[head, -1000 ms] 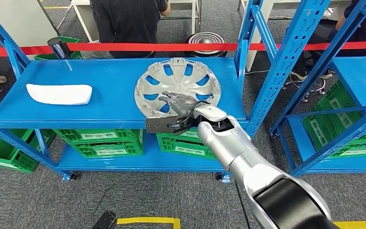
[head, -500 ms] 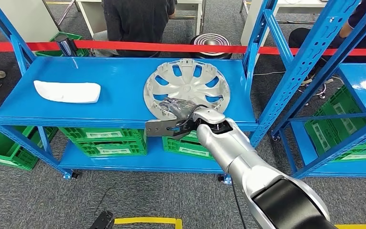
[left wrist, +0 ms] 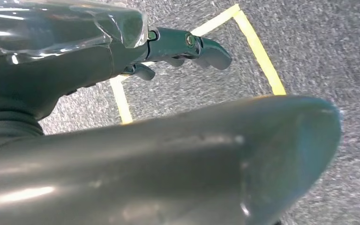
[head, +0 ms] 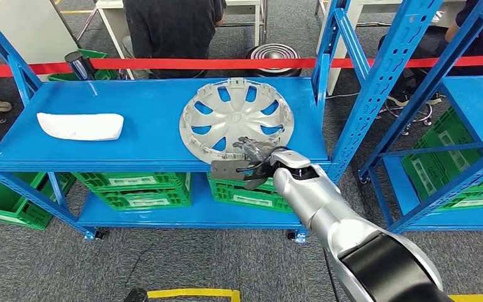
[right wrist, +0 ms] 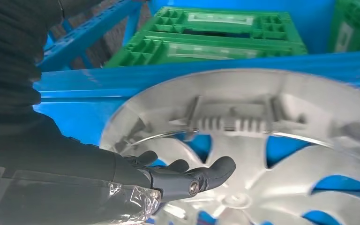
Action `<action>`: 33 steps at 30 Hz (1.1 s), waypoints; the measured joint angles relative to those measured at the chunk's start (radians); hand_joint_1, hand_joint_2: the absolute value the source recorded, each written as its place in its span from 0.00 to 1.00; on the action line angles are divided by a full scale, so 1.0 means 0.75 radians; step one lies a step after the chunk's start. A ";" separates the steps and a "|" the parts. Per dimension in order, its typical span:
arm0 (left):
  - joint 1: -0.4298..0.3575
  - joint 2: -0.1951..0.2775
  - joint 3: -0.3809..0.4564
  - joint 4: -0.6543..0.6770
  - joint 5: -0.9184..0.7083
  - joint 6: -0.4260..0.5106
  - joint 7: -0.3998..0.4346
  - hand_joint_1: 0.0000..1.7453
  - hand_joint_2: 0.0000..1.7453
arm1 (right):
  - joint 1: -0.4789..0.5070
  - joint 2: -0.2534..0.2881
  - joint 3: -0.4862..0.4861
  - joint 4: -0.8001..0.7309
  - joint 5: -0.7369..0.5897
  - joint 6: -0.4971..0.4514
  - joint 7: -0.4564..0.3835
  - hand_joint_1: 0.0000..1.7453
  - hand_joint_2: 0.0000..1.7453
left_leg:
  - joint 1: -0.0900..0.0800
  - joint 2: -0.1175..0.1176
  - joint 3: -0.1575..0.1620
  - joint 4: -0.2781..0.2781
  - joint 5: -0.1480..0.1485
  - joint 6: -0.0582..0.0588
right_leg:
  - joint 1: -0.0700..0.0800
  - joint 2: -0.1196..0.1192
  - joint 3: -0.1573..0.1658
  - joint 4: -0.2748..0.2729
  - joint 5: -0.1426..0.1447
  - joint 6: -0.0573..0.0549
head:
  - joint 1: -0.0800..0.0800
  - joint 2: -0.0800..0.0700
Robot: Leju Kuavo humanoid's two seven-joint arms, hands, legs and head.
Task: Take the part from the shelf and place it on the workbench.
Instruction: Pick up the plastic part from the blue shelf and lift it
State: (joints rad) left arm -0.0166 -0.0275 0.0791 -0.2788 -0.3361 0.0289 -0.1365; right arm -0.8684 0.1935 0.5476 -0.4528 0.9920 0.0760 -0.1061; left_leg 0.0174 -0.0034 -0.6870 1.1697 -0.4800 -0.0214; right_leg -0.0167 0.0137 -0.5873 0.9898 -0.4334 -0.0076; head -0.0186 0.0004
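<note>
At shelf front | right hand [head: 256, 150] fingers spread, empty | over wheel cover [head: 236, 116] rim

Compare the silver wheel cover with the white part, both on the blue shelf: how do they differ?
The wheel cover is round and silver with cut-out openings; the white part is long, white and solid. The wheel cover is larger. The right hand is at the wheel cover's near rim; the white part lies alone. Both rest on the same shelf.

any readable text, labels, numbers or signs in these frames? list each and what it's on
None is readable.
White labels on the green crates under the blue shelf: printed, too small to read.
The same kind of label on a crate in the right wrist view: blurred.
Hubcap: no lettering that I can make out.
</note>
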 joint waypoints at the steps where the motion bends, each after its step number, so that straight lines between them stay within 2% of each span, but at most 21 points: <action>1: 0.003 0.001 0.011 -0.001 -0.006 0.001 0.000 0.00 0.00 | 0.000 -0.002 -0.007 0.004 -0.001 -0.004 0.001 0.00 1.00 | -0.003 0.000 0.052 -0.104 0.040 0.009 | 0.002 0.003 0.001 0.000 -0.001 0.001 | 0.000 0.000; 2: 0.005 0.001 0.020 -0.001 -0.010 0.002 -0.001 0.00 0.00 | -0.001 -0.003 -0.013 0.008 -0.001 -0.007 0.002 0.00 1.00 | -0.007 0.001 0.095 -0.188 0.067 0.018 | 0.005 0.004 0.000 0.000 -0.002 0.004 | 0.001 0.000; 3: 0.006 0.001 0.029 -0.002 -0.013 0.002 -0.001 0.00 0.00 | -0.001 -0.005 -0.018 0.012 -0.002 -0.010 0.002 0.00 1.00 | -0.011 0.001 0.117 -0.231 0.075 0.026 | 0.008 0.005 -0.003 0.000 -0.002 0.008 | 0.001 0.000; 5: 0.010 0.001 0.043 -0.003 -0.018 0.002 -0.001 0.00 0.00 | 0.002 -0.008 -0.027 0.020 -0.002 -0.012 0.003 0.00 1.00 | -0.018 0.001 0.127 -0.250 0.073 0.036 | 0.010 0.005 -0.005 -0.006 0.001 0.020 | 0.001 0.000; 8: 0.017 -0.003 0.056 -0.006 -0.025 0.002 -0.002 0.00 0.00 | 0.001 -0.011 -0.035 0.028 -0.002 -0.015 0.004 0.00 1.00 | -0.017 -0.001 0.139 -0.281 0.092 0.022 | 0.014 0.002 0.006 -0.027 0.010 0.010 | 0.006 0.000; 9: 0.018 -0.004 0.058 -0.007 -0.025 0.002 -0.002 0.00 0.00 | 0.001 -0.012 -0.037 0.031 -0.002 -0.015 0.004 0.00 1.00 | -0.017 -0.002 0.141 -0.286 0.096 0.016 | 0.014 0.000 0.008 -0.030 0.012 0.003 | 0.009 0.000; 10: 0.019 -0.005 0.062 -0.007 -0.025 0.002 -0.002 0.00 0.00 | -0.001 -0.013 -0.038 0.033 -0.002 -0.015 0.004 0.00 1.00 | -0.019 -0.003 0.139 -0.285 0.095 0.017 | 0.013 -0.001 0.008 -0.035 0.012 0.001 | 0.010 0.000; 14: 0.023 -0.009 0.076 -0.009 -0.036 0.002 0.002 0.00 0.00 | 0.001 -0.015 -0.045 0.041 -0.002 -0.017 0.004 0.00 1.00 | -0.024 -0.004 0.135 -0.280 0.094 0.027 | 0.009 -0.003 0.007 -0.036 0.015 0.006 | 0.010 0.000; 18: 0.026 -0.011 0.101 -0.019 -0.087 0.004 0.020 0.00 0.00 | 0.006 -0.014 -0.058 0.043 0.002 -0.033 0.000 0.00 1.00 | -0.026 -0.004 0.134 -0.277 0.094 0.030 | 0.006 -0.003 0.007 -0.037 0.018 0.018 | 0.010 0.000; 26: 0.030 -0.028 0.211 -0.049 -0.257 -0.039 0.024 0.00 0.00 | 0.024 -0.006 -0.090 0.043 0.055 -0.042 -0.025 0.00 1.00 | -0.023 -0.004 0.134 -0.277 0.094 0.031 | 0.008 -0.002 0.005 -0.036 0.019 0.020 | 0.010 0.000; 33: 0.030 -0.050 0.344 -0.067 -0.386 -0.070 0.023 0.00 0.00 | 0.004 0.006 -0.071 0.069 0.165 0.109 -0.010 0.00 1.00 | -0.018 -0.003 0.135 -0.277 0.094 0.030 | 0.014 -0.002 0.005 -0.035 0.018 0.019 | 0.010 0.000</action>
State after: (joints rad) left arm 0.0059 -0.0651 0.3370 -0.3290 -0.6257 -0.0237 -0.1191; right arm -0.8654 0.1984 0.4944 -0.4009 1.1159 0.1576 -0.1135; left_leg 0.0040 -0.0060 -0.5860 0.9620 -0.4094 0.0012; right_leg -0.0064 0.0120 -0.5835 0.9634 -0.4196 0.0068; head -0.0113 0.0004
